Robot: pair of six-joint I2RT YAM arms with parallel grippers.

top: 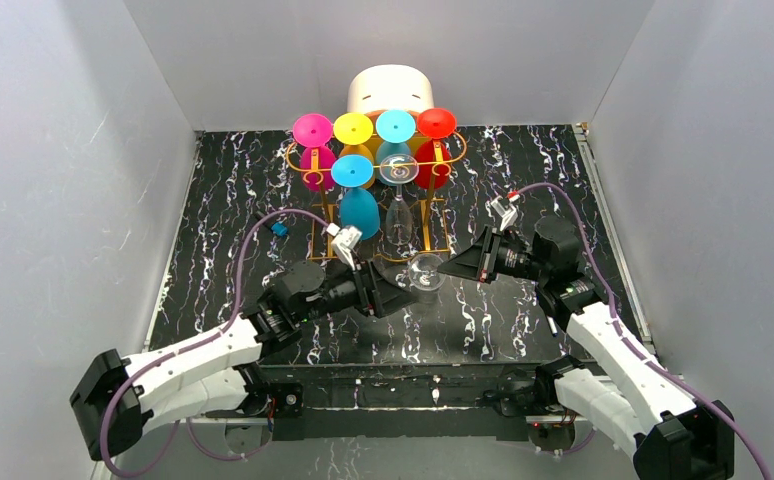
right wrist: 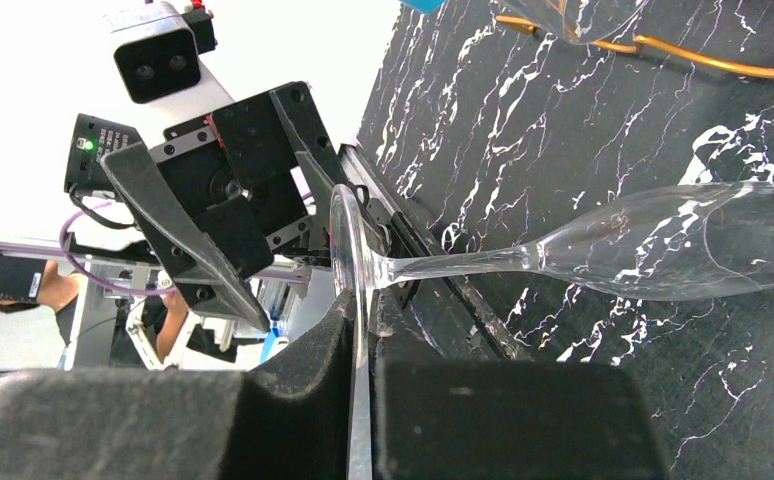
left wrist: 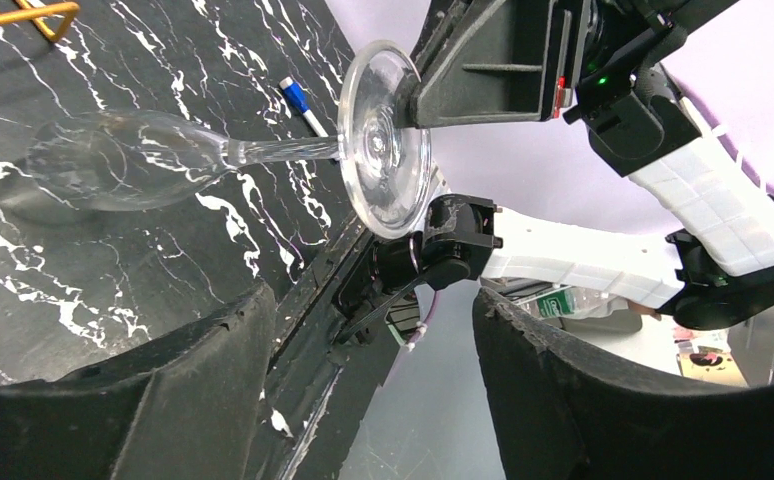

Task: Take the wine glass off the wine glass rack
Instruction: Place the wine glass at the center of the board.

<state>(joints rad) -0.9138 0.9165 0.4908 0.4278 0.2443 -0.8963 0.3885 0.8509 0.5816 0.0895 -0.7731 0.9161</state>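
Note:
A clear wine glass [top: 426, 271] hangs upside down over the black marble table, in front of the orange-gold wire rack [top: 312, 181]. My right gripper [top: 444, 267] is shut on the rim of the glass's round foot [right wrist: 347, 250], with its fingers [right wrist: 293, 385] pinching the disc edge-on. The bowl [right wrist: 683, 245] points down toward the table. My left gripper [top: 404, 299] is open and empty just left of and below the foot [left wrist: 383, 140], not touching it. Its wrist view shows the bowl [left wrist: 113, 170] and a rack corner [left wrist: 23, 14].
Pink [top: 314, 130], yellow [top: 353, 128], cyan [top: 396, 124], red [top: 436, 122] and blue [top: 352, 170] glasses and another clear glass [top: 399, 172] hang on the rack. A white round box [top: 391, 92] stands behind it. A small blue pen [top: 279, 228] lies left of it. Grey walls enclose the table.

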